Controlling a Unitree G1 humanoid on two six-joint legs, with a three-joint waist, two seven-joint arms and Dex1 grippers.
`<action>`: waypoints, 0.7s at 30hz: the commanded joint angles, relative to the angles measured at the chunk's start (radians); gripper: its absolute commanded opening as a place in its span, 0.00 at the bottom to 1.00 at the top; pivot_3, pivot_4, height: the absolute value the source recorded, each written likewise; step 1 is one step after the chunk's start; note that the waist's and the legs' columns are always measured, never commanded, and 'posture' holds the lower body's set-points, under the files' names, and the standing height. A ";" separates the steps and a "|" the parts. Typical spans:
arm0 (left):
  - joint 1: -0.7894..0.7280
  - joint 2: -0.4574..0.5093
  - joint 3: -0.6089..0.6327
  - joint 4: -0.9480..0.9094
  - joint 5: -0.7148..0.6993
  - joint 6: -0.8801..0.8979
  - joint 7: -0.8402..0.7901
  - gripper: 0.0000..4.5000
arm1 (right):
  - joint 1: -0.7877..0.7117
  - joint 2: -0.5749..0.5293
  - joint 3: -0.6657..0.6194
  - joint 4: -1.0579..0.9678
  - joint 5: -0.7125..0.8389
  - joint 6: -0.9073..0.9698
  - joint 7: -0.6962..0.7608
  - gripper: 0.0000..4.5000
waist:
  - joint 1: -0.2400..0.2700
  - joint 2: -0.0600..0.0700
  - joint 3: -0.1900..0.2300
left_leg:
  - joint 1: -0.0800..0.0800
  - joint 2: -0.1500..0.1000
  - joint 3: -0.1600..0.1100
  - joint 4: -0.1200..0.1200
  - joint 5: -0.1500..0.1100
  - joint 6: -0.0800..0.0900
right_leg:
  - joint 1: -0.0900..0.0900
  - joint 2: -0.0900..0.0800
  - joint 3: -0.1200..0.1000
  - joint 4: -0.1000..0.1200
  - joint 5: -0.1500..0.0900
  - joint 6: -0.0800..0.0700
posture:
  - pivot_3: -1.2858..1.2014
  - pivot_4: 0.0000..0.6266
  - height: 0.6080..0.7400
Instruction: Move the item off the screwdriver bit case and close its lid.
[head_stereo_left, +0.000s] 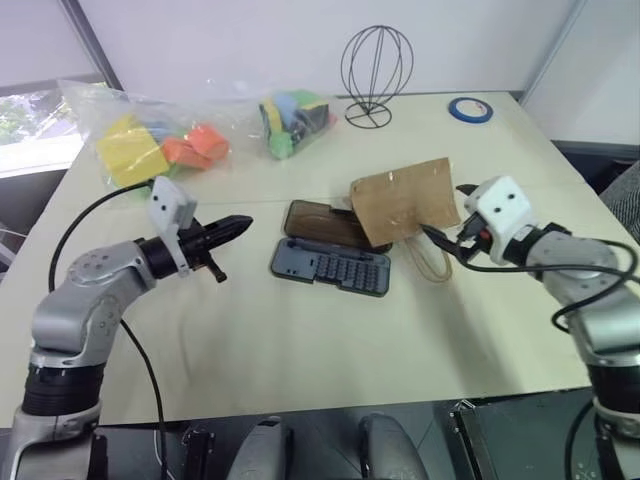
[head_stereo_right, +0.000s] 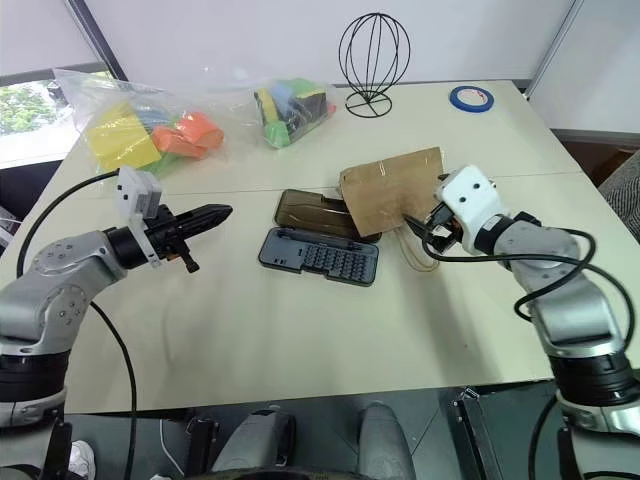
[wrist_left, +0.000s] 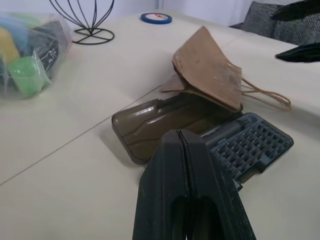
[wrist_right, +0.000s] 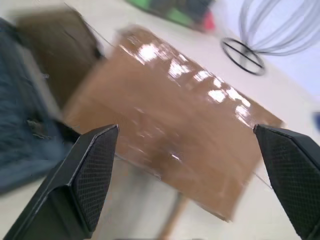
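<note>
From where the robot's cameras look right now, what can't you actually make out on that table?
- Far corner of the lid: covered by the paper bag, head views.
- Bits in the case: slots too small to tell.
- Case and lid beside the bag: blurred, right wrist view.
- Near end of the case: hidden behind the left gripper, left wrist view.

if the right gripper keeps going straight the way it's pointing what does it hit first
Most likely the brown paper bag. The right gripper is open and aimed at the bag's face, which lies directly ahead between its fingers. The bag leans over one end of the open bit case; the exact gap is hard to judge.
</note>
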 joint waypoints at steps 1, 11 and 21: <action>-0.005 -0.004 -0.008 -0.042 0.011 -0.017 0.005 0.00 | -0.037 0.017 0.044 0.084 -0.118 -0.091 -0.059 0.99 | 0.000 0.000 0.000 | 0.000 0.000 0.000 0.000 0.000 0.000 | 0.000 0.000 0.000 0.000 0.000 0.000 | 0.52 0.24 1.00; 0.011 -0.004 -0.002 -0.061 0.029 -0.023 0.020 0.00 | -0.113 0.050 0.133 0.352 -0.285 -0.226 -0.099 0.99 | -0.003 0.000 0.000 | 0.000 0.000 0.000 0.000 0.001 -0.002 | 0.000 0.000 0.000 0.000 0.000 0.000 | 0.52 0.24 1.00; 0.035 0.002 0.009 -0.095 0.035 -0.021 0.043 0.00 | -0.157 0.114 0.156 0.471 -0.330 -0.305 -0.097 0.99 | -0.005 0.000 0.000 | 0.000 0.000 0.000 0.000 0.001 -0.002 | 0.000 0.000 0.000 0.000 0.000 0.000 | 0.52 0.24 1.00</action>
